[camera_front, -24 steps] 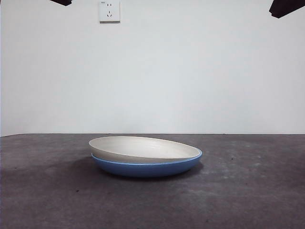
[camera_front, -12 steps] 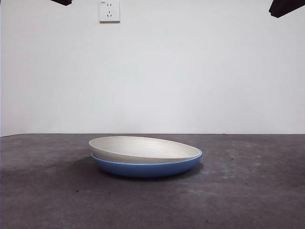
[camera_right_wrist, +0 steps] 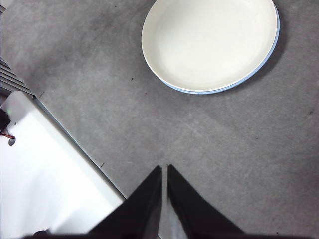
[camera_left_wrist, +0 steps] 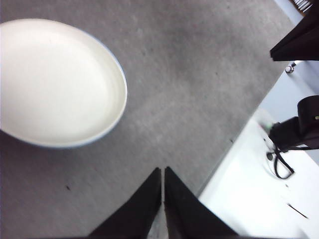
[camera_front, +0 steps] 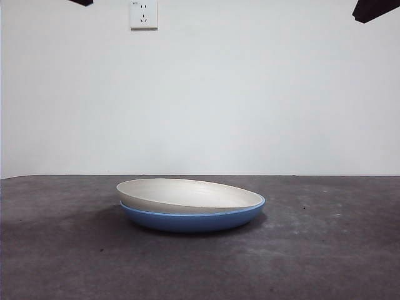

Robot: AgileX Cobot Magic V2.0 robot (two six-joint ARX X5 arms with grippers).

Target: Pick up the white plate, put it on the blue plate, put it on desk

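The white plate (camera_front: 187, 194) sits nested in the blue plate (camera_front: 190, 220), slightly tilted, with its near-left rim raised above the blue rim and its right edge sunk level with it. The stacked pair rests on the desk (camera_front: 325, 250), a mottled dark grey top, about midway across the front view. From above, only a thin blue crescent shows around the cream dish.

The left gripper (camera_left_wrist: 163, 172) hangs high above the desk, well apart from the plates, its two black jaws pressed together with nothing between them. The right gripper (camera_right_wrist: 164, 169) is likewise raised and away from the stack, jaws closed and empty.

A white wall socket (camera_front: 144, 14) is mounted on the wall behind; the small marking on it is too small to read.
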